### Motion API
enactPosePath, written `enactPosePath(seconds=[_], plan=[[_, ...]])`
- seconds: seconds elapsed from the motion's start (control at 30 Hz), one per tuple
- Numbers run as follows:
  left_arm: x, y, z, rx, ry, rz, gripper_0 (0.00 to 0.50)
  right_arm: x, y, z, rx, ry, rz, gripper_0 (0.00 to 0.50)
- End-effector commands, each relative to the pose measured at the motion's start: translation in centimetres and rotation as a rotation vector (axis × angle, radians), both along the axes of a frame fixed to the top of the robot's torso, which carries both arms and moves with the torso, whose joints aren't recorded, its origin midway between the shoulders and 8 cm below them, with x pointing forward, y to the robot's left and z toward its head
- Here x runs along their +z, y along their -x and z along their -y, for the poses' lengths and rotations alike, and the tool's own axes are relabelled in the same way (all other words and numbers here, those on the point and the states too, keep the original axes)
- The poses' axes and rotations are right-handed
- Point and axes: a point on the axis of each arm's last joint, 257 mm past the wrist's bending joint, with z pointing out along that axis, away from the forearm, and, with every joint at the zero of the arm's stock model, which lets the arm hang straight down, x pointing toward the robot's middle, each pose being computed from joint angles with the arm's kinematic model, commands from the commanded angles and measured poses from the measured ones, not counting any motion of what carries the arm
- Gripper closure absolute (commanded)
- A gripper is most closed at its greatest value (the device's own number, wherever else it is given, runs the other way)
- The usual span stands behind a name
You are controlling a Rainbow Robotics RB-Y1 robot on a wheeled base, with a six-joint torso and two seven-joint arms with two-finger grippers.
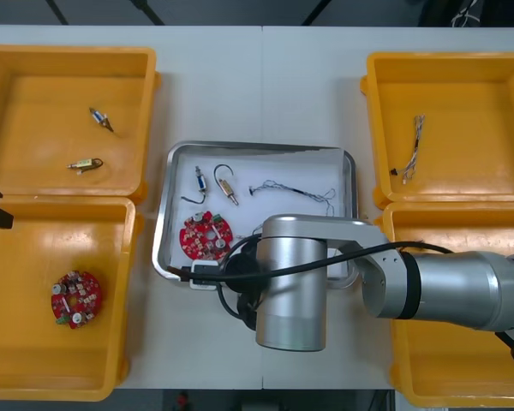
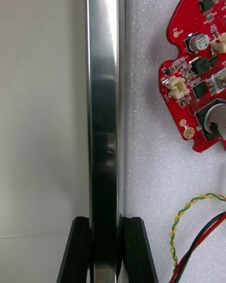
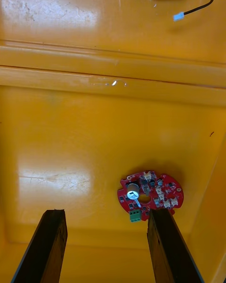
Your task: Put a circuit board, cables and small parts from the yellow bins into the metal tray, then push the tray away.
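Metal tray (image 1: pixel 274 167) rim is clenched between right gripper (image 2: pixel 107 221) fingers (left gripper (image 3: pixel 107 212) fingers spread above yellow bin (image 3: pixel 70 146)).

1. From my remote station I count four yellow bins (image 1: pixel 150 128), two at each side of the table.
2. One metal tray (image 1: pixel 257 146) between them.
3. Two round red circuit boards: one board (image 1: pixel 206 235) in the tray, one board (image 1: pixel 75 298) in a left bin.
4. Four small metal parts: two in the tray (image 1: pixel 200 180) (image 1: pixel 227 186), two in the far left bin (image 1: pixel 100 119) (image 1: pixel 86 163).
5. Three cables: a thin dark cable (image 1: pixel 295 190) and a red and yellow cable (image 2: pixel 173 236) in the tray, and another cable (image 1: pixel 414 150) in the far right bin.
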Motion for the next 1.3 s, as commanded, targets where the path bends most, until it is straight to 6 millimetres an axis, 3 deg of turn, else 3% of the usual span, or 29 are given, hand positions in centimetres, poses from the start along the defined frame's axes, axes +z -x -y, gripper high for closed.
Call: enactPosePath(seconds=[0.03,0.27,0.77,1.3], plan=[[0.9,-0.1,-0.2,0.035,-0.003,0.020,0.000,3.3,-2.8,0.0,0.081,0.054,0.110,0.500],[0.9,-0.1,-0.2,0.035,-0.003,0.020,0.000,5.4,-6.1,0.8,0.084,0.101,0.173,0.500],[0.9,-0.1,-0.2,0.035,-0.003,0.020,0.000,9.6,-16.3,1.3,0.044,0.086,0.272,0.500],[0.9,-0.1,-0.2,0.035,-0.003,0.020,0.000,14.5,-23.3,0.3,0.144,0.086,0.432,0.500]])
